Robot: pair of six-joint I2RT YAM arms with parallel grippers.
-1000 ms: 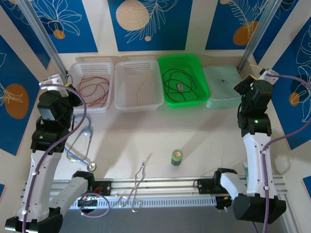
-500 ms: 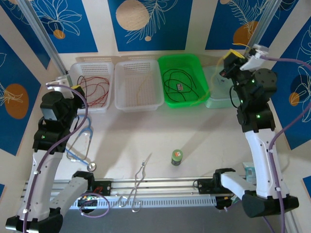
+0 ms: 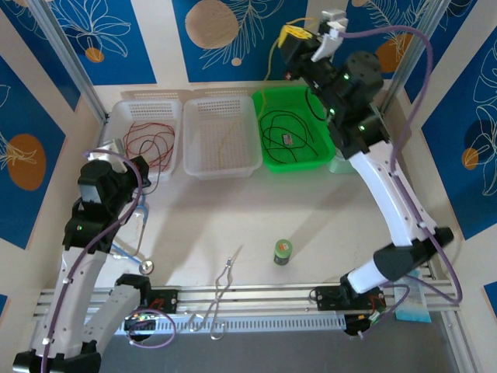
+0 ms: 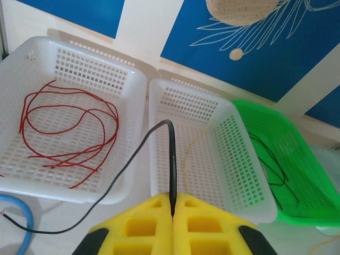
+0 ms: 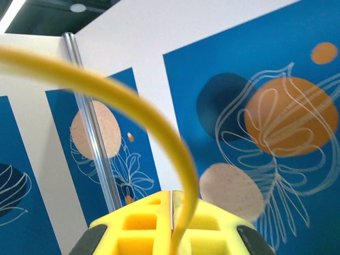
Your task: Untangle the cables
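Pinched shut, the left tool (image 4: 172, 210) grips a black cable (image 4: 171, 149); the right tool (image 5: 171, 210), held aloft, is closed on a yellow cable (image 5: 133, 101).

Left arm (image 3: 76, 268): rises from the near left corner, leans slightly inward, folds forward at the top.
Left wrist: sits well above the table on the left side, points toward the back.
Left gripper (image 4: 173, 208): yellow fingers pressed together with no gap; clamps a black cable (image 4: 171, 154) that leaves the seam upward.
Right arm (image 3: 392, 198): stretches long from the near right, slants inward and toward the back, nearly straight past the elbow.
Right wrist: raised high at the back, tilted upward.
Right gripper (image 5: 171, 211): yellow fingers closed; pinches a yellow cable (image 5: 133, 101) that arcs up and to the left.
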